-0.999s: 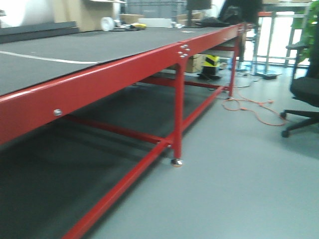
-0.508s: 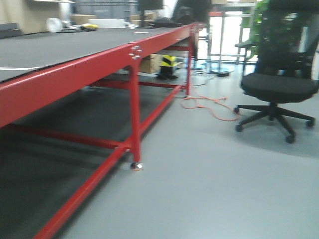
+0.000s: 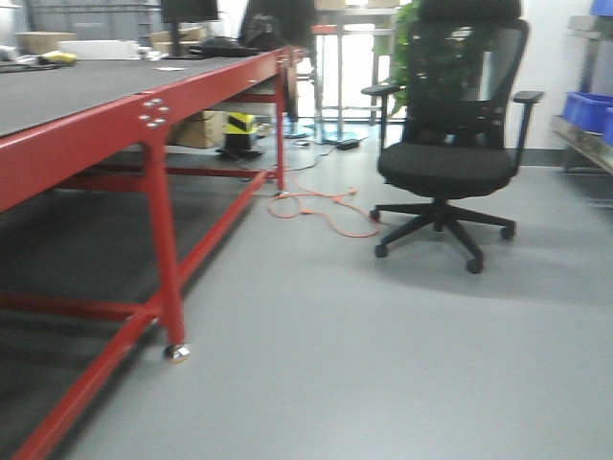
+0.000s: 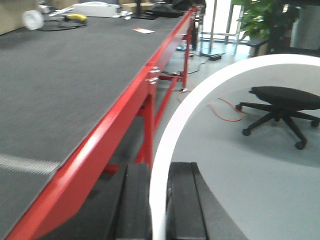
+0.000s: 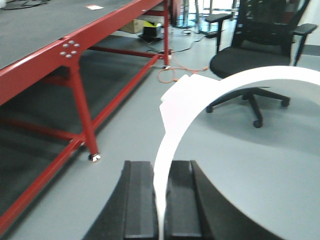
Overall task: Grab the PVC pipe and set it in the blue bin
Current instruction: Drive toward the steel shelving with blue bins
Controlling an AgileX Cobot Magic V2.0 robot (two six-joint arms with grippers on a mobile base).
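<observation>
PVC pipe (image 4: 180, 117): white curved wall, seen edge-on in the left wrist view as an arc rising from the bottom centre and sweeping right. The left hand (image 4: 160, 172) is clamped on it, one black finger (image 4: 137, 200) on each side of the wall, both touching it.

Right wrist view is much alike. PVC pipe (image 5: 172, 132) arcs up and right, and the right hand (image 5: 161, 170) is clamped on the wall the same way. A blocky white piece sits at the upper left of the arc, detail unclear. Cannot tell whether both hands hold one pipe or two. The pipe is off the floor and off the worktop, and does not show in the front view.

Blue bins (image 3: 586, 107) are at the far right edge of the front view on a grey shelf, well apart from the hands.

Red-framed worktop (image 3: 57, 86) with a dark top runs along the left. Black office chair (image 3: 445, 163) stands on the grey floor (image 3: 383, 364), with an orange cable (image 3: 321, 206) between it and the worktop's legs. The front view is blurred.
</observation>
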